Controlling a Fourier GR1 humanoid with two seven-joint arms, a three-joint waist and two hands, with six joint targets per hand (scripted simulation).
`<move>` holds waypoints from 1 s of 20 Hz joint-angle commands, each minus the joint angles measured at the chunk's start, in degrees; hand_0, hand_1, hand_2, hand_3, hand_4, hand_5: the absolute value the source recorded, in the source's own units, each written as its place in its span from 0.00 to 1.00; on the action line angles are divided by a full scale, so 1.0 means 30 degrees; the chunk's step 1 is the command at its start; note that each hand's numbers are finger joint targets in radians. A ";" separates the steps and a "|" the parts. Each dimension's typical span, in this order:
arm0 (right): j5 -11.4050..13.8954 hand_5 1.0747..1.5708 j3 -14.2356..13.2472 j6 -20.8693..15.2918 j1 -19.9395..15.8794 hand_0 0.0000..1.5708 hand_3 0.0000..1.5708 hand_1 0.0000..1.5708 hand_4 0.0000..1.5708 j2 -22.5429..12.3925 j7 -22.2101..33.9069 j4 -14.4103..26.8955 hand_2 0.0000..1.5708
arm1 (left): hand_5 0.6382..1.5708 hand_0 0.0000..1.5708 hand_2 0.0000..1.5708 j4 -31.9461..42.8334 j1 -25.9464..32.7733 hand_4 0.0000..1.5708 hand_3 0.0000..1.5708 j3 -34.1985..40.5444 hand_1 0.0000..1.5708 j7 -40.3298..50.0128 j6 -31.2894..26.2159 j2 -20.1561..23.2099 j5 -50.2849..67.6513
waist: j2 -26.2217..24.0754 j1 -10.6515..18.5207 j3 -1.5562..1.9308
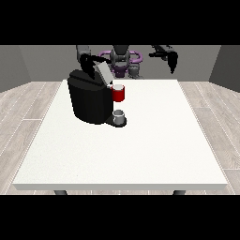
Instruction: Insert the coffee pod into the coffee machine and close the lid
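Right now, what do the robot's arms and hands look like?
Both hands are black: the hand at the view's left shows above the black coffee machine, the hand at the view's right is off to the side. The arms are dark with grey upper parts. No cables or markings can be made out.

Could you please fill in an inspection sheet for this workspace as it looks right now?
Surface: large white table, mostly bare.
Job's things: black coffee machine at the table's far left part, its grey lid raised; red pod holder at its front; small grey cup on its base. No separate coffee pod can be made out.
Clutter: nothing seen.
Hands: hand at the view's left is at the lid; hand at the view's right hangs in the air, away from the machine.
Cables: nothing seen.
Surroundings: wooden floor, grey walls.
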 commanded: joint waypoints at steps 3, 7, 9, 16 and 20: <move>0.0575 1.00 0.0612 -0.0335 -0.1438 0.00 0.00 0.00 0.00 0.0737 0.0036 0.0230 0.00 | 1.00 0.00 0.00 0.0749 -0.0556 0.00 0.00 0.0671 0.00 -0.1171 0.0209 0.0997 0.0061 | 0.1095 -0.0403 0.0011; 0.0489 1.00 0.0397 0.0266 -0.1972 0.00 0.00 0.00 0.00 0.0291 0.0403 0.0625 0.00 | 1.00 0.00 0.00 0.0673 -0.0543 0.00 0.00 0.0636 0.00 -0.0678 0.0409 0.1034 0.0352 | 0.0958 -0.0506 0.0012; 0.0916 1.00 0.0861 -0.0088 -0.1176 0.00 0.00 0.00 0.00 0.1020 -0.0565 0.0979 0.00 | 1.00 0.00 0.00 0.0166 -0.0728 0.00 0.00 0.0259 0.00 0.0450 0.0856 0.0834 0.0196 | 0.0782 -0.0491 0.0015; 0.1430 1.00 0.1290 -0.0508 -0.1942 0.00 0.00 0.00 0.07 0.1393 0.0105 0.0937 0.00 | 1.00 0.00 0.00 0.0653 -0.0097 0.00 0.00 0.0389 0.00 0.0096 0.0539 0.1074 0.0575 | 0.0416 -0.0192 0.0012; 0.2114 1.00 0.1763 -0.0573 -0.2491 0.00 0.00 0.00 0.00 0.1355 -0.0408 0.0901 0.00 | 1.00 0.00 0.00 0.1051 -0.0859 0.09 0.00 0.0848 0.00 -0.0568 0.0451 0.1755 0.0681 | 0.1127 -0.0293 0.0012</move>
